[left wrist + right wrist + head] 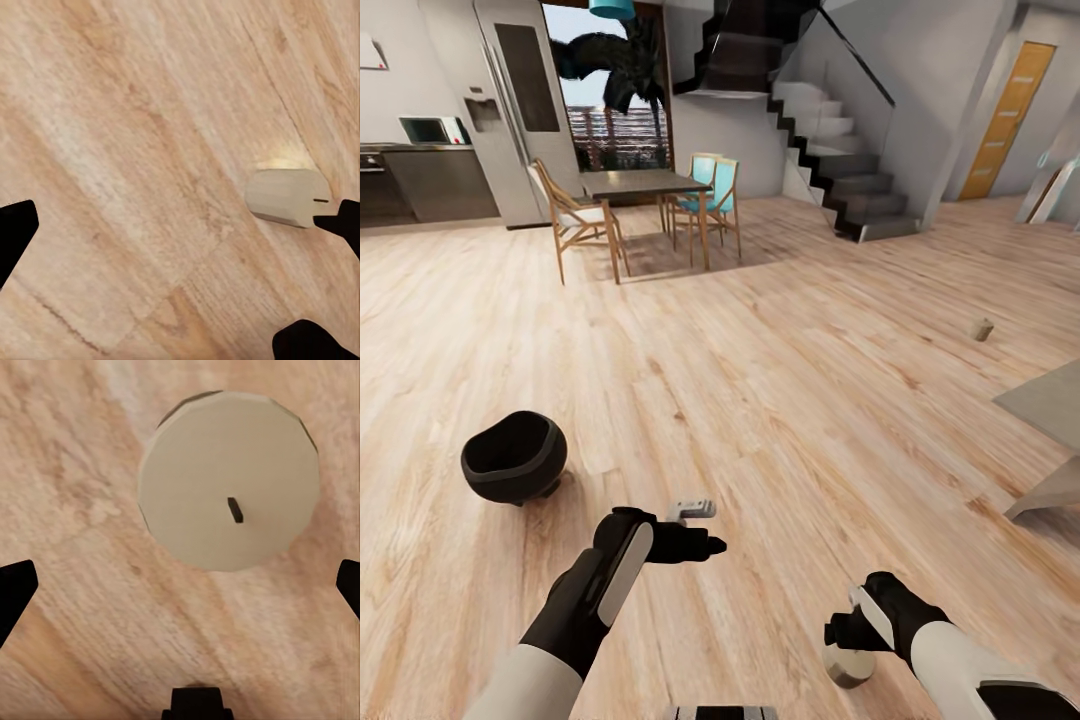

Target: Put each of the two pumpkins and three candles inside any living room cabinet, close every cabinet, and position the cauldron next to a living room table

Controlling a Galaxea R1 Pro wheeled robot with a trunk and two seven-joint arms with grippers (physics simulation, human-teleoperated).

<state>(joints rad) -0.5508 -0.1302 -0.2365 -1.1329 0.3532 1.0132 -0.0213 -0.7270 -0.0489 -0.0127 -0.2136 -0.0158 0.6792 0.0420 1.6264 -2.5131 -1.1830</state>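
**On the plank floor: two pincers, one over a candle, cauldron at the left**

Down on the light wood floor [760, 380], the black cauldron [513, 457] sits to the left, upright so that its wide mouth faces up. Just right of it and nearer, the left pincer [700, 528] reaches forward above the boards. A pale candle [692, 509] stands off to the right of it. In the left wrist view this candle [287, 196] is seen at a slant, wick end pointing at one dark fingertip [341, 223], which overlaps its edge. The opposite fingertip is far across the frame, so the left pincer [176, 229] stands wide open and grips nothing.

Lower right in the head view, the right pincer [850, 640] points down over the same candle [849, 667], standing upright on the floor. From the right wrist camera, that candle [229, 480] shows its round cream top and short dark wick. The two fingertips [16, 592] sit far apart at the frame's edges, clear of the wax, so the right pincer [180, 592] is spread open and empty.

A second small candle [984, 329] stands far off to the right on the floor, near the corner of a grey counter [1050, 405]. A dining set [643, 184] and stairs [840, 170] fill the background.
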